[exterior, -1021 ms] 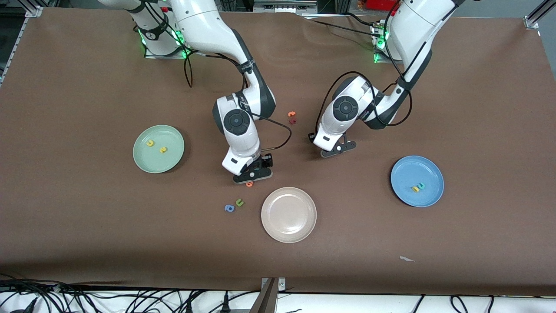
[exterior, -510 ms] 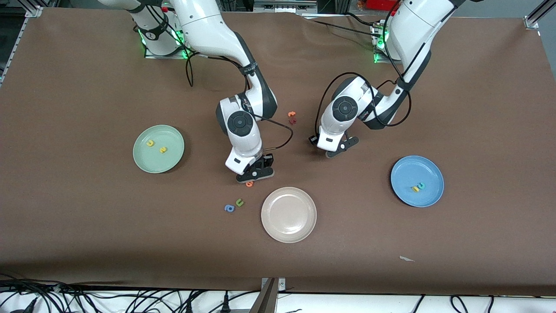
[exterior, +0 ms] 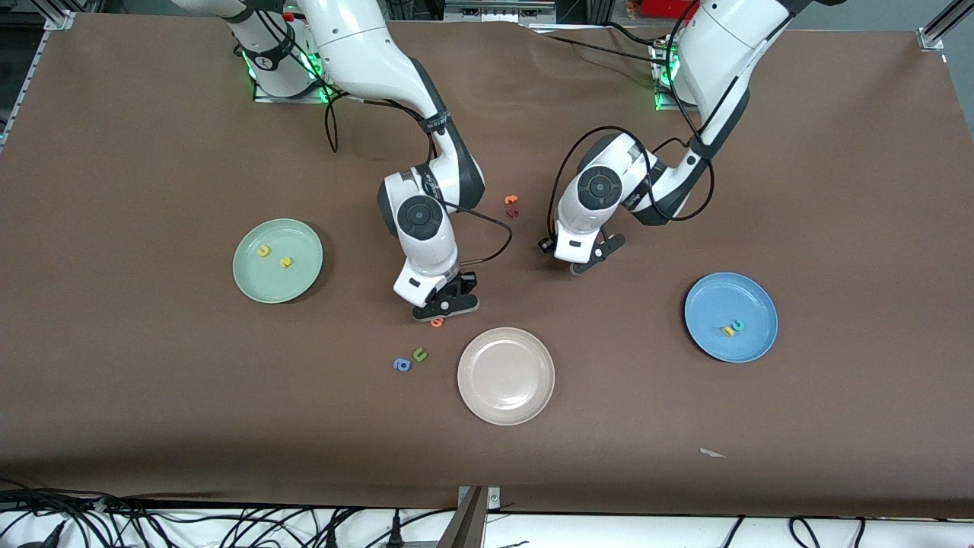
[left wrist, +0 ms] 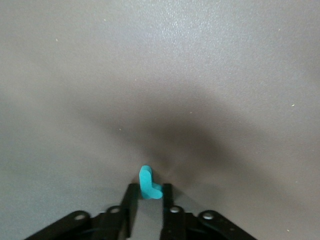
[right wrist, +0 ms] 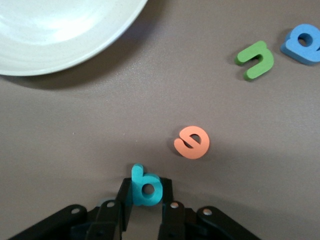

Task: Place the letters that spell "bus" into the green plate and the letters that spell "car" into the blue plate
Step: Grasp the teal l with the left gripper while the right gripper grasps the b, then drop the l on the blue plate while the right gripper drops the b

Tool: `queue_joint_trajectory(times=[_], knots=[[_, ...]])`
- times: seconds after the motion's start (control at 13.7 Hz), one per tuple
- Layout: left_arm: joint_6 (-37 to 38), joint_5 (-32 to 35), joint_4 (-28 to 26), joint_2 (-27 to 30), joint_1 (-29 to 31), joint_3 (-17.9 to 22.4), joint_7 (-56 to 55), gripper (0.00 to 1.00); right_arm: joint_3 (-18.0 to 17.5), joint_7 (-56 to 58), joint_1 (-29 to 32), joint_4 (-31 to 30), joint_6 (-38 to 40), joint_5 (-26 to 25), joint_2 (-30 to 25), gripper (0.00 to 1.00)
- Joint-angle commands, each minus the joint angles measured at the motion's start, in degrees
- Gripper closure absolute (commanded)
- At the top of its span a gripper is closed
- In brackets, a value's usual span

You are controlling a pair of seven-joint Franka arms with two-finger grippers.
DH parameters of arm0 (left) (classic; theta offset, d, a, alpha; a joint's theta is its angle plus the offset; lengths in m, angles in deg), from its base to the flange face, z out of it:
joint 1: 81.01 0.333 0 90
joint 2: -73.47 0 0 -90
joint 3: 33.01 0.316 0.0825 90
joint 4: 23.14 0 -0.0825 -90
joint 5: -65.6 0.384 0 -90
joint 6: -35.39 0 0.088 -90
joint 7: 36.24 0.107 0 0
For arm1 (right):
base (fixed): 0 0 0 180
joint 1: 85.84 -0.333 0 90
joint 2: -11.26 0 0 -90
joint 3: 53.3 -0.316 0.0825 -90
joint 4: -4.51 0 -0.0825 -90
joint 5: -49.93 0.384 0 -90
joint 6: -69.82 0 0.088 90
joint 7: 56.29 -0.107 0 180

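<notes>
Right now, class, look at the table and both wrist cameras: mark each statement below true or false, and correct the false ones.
1. The right pincer is shut on the teal b. True.
2. The left pincer is open and holds nothing. False: it is shut on the teal r.
3. The green plate holds two yellow letters. True.
4. The cream plate holds the orange letter. False: that letter lies on the table beside the teal b.
5. The blue plate holds nothing. False: two letters lie in it.
</notes>
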Motion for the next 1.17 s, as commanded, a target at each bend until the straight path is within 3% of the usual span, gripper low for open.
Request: queue_joint_trajectory(times=[0.0, 0.22, 0.36, 0.66, 0.88, 1.09], knots=[[-0.5, 1.6, 0.2, -0.2, -0.4, 0.3, -1.8, 0.83, 1.4, 1.0, 0.7, 0.2, 4.5, -0.3, -2.2, 0.91], [-0.5, 1.6, 0.4, -0.2, -0.4, 0.4, -1.6, 0.88, 8.4, 5.0, 0.6, -0.3, 15.8, -0.3, -6.2, 0.91], [-0.5, 1.6, 0.4, -0.3, -0.4, 0.5, -1.2, 0.92, 11.8, 11.2, 0.7, -5.1, 18.4, -0.3, -9.8, 0.91], [-0.5, 3.9, 0.6, -0.6, -0.4, 0.5, -1.3, 1.00, 18.6, 24.8, 0.8, -19.5, 16.5, -0.3, -17.6, 0.91], [0.3, 5.3, 2.1, -1.1, -0.3, 0.6, -0.8, 1.00, 22.7, 29.1, 0.7, -29.8, 15.6, -0.3, -21.1, 0.91], [2.6, 5.5, 5.0, -1.6, 0.2, 0.7, 1.2, 1.00, 23.1, 29.8, 0.6, -37.1, 11.4, -0.3, -21.8, 0.91]])
